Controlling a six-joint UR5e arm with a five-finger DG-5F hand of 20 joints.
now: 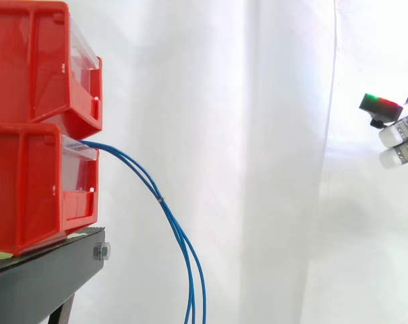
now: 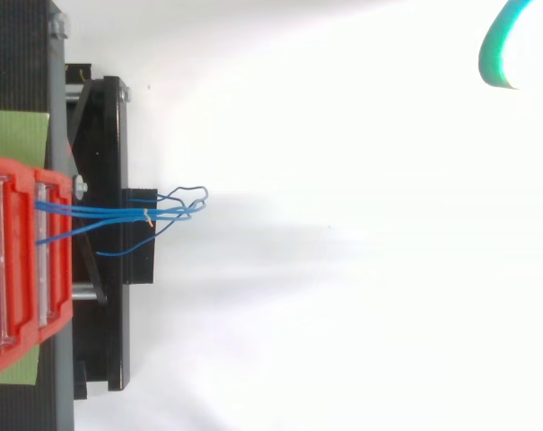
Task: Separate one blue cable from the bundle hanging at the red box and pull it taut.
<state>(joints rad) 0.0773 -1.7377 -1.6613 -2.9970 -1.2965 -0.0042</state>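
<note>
A bundle of thin blue cables [image 1: 154, 187] comes out of the gap between two stacked red bins [image 1: 35, 74], arcs right and hangs down past the bottom edge. A small tie holds the strands together partway down. In the top view the blue cables [image 2: 168, 213] fan out from the red bins [image 2: 24, 260] over the stand. My hand [image 1: 400, 137] enters at the far right edge, well apart from the cables. Its fingers point left and are spread with nothing between them, so it is open. One glowing green fingertip [image 2: 507, 47] shows at the upper right.
The bins rest on a black stand [image 1: 45, 277] at the left, with a green sheet [image 2: 15, 135] under them. A white curtain [image 1: 257, 162] hangs behind everything.
</note>
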